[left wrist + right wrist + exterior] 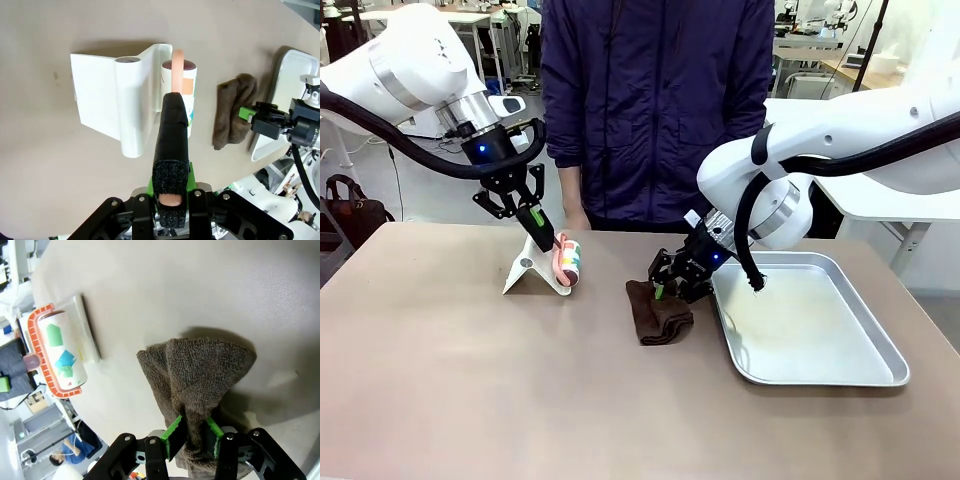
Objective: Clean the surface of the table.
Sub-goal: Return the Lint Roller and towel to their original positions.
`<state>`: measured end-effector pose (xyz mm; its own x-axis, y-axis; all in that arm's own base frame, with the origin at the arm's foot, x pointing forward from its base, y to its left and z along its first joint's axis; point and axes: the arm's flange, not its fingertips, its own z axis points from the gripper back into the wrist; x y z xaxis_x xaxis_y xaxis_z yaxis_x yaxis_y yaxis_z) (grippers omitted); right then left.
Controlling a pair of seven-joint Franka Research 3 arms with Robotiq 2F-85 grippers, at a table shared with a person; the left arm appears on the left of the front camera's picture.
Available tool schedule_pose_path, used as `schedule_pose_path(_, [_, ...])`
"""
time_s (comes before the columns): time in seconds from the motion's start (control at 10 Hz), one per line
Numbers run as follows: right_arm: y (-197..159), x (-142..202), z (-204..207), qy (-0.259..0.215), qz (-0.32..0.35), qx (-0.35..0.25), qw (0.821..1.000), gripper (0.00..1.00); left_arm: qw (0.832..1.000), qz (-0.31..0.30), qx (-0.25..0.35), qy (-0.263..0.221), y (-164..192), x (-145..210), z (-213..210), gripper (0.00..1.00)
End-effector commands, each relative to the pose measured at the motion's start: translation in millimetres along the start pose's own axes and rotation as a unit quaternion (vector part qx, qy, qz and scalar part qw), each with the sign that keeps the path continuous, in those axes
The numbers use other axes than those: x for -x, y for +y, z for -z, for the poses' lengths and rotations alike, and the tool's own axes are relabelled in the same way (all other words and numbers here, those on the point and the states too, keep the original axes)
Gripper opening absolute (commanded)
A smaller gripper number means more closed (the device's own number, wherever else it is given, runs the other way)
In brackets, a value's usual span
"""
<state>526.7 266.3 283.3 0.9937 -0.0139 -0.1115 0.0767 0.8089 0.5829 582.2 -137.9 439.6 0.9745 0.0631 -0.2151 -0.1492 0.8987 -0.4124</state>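
Nearest the front camera lies the bare brownish top of the table (450,390), which spreads across the whole lower view; it looks rigid, flat and matte, not something to lift or grasp but a fixed surface to be wiped, firm enough, I judge, to take downward pressure from a cloth. At about three o'clock on it rests a shiny metal tray (880,378), shallow and likely to slide if nudged. Just beside the tray's nine o'clock edge sits a dark brown cloth (660,318), soft and limp, bunching into folds; the right gripper (667,290) is clamped tight on an upper fold of it, the rest of the cloth draping onto the table. At roughly eleven o'clock a white stand (527,266) stands on the table, and the left gripper (542,228) is closed partway on the pink handle of a lint roller (570,262) resting against that stand
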Motion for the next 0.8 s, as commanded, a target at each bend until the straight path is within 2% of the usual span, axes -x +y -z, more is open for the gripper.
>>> schedule_pose_path(0.0, [6,-6,3,0.006,0.011,0.013,1.0,0.14,1.0,-0.008,-0.016,0.003,3,-4,3,0.22])
schedule_pose_path(0.7, [7,-5,5,0.017,0.008,0.008,1.0,0.14,1.0,-0.017,-0.018,-0.004,6,-2,18,0.22])
